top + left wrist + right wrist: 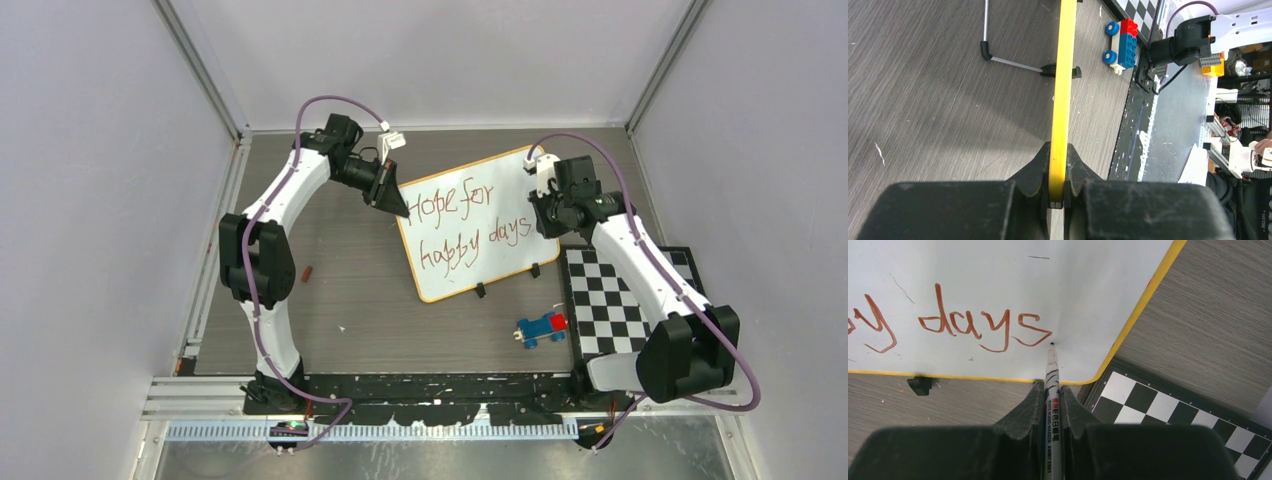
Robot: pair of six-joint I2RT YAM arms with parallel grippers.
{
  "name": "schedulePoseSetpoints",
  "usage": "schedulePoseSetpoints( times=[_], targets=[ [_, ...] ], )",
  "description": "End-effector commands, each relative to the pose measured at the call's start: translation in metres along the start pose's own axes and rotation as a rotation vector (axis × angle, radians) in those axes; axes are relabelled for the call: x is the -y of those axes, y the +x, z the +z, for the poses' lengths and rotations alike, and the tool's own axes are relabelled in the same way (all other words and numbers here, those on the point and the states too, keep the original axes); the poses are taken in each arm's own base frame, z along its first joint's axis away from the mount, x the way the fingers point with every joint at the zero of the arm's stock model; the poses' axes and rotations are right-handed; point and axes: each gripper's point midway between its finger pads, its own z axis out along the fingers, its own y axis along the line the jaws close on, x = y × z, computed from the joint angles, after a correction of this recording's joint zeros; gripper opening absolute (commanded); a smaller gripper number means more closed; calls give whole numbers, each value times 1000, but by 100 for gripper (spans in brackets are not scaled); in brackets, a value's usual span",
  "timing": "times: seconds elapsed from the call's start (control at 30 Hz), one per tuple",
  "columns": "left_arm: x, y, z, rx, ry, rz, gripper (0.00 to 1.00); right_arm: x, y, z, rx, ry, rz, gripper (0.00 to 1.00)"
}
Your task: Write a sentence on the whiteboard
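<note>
Writing appears to be at its last stroke: the white, yellow-framed whiteboard (470,225) already reads "Hope for happy days" in red-brown ink across two lines. It sits near the middle of the counter (340,300), turned at an angle between the two arms.

The right end effector (1051,387) is clenched on a slim white whiteboard marker (1052,370). The marker's tip sits just right of the final "s", by a small dark dot. Whether the tip is pressing on the board or just off it, I cannot tell. The left end effector (1058,192) is clamped on the board's yellow edge, steadying it.

My judgement is that only a full stop remains, if anything. The next move calls for lifting the marker straight off so the wet ink is not smeared, while the left grip keeps the board from shifting.

The counter is grey wood-grain laminate. A black-and-white checkerboard mat (620,300) lies beside the board's lower right corner, a blue, red and white toy brick car (541,328) sits nearby, and a small brown object (308,272) lies to the left. Pale lilac walls enclose the cell on three sides.
</note>
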Motion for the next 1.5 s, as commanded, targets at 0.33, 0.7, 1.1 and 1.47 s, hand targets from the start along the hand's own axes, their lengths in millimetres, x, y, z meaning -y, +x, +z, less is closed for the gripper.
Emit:
schedulePoseSetpoints(
  times=[0.33, 0.7, 1.1, 1.47],
  targets=[
    [-11, -3, -7, -5, -90, 70, 1, 0, -17, -13, 59, -10, -11, 0],
    [18, -31, -24, 67, -95, 110, 55, -40, -42, -59, 129, -240, 11, 0],
    [6, -7, -133, 215, -305, 20, 72, -83, -75, -87, 232, -485, 87, 0],
    [-60, 154, -206, 50, -641, -214, 53, -103, -73, -74, 228, -600, 109, 0]
  ],
)
